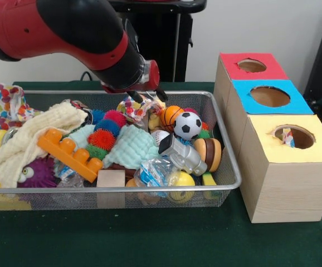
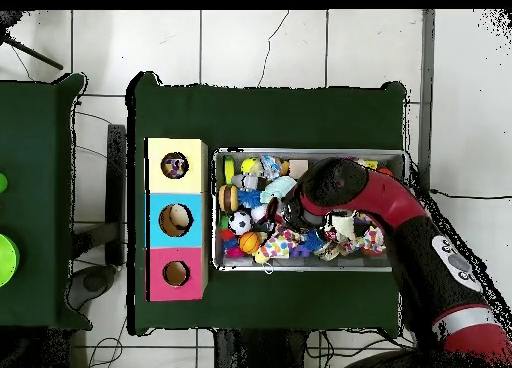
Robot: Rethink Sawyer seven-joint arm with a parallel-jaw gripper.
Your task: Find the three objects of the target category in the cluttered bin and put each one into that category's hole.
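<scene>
My gripper (image 1: 148, 96) hangs open over the back middle of the wire bin (image 1: 228, 183), its black fingertips (image 1: 135, 97) just above a crumpled polka-dot cloth (image 1: 136, 110). Nothing is held. A second polka-dot cloth (image 1: 8, 101) drapes the bin's far left corner. At the right stands a wooden box with a red hole (image 1: 252, 65), a blue hole (image 1: 269, 96) and a yellow hole (image 1: 293, 137); a patterned scrap (image 1: 287, 137) shows inside the yellow one. From above, the gripper (image 2: 287, 215) is near the bin's (image 2: 310, 269) middle.
The bin holds a soccer ball (image 1: 188, 124), basketball (image 1: 170, 115), toy hamburger (image 1: 208, 153), orange brick (image 1: 70, 153), wooden block (image 1: 111, 179), mint cloth (image 1: 130, 146), cream cloth (image 1: 33, 136) and several spiky balls (image 1: 101, 139). The arm's elbow (image 1: 55, 28) looms over the bin's left.
</scene>
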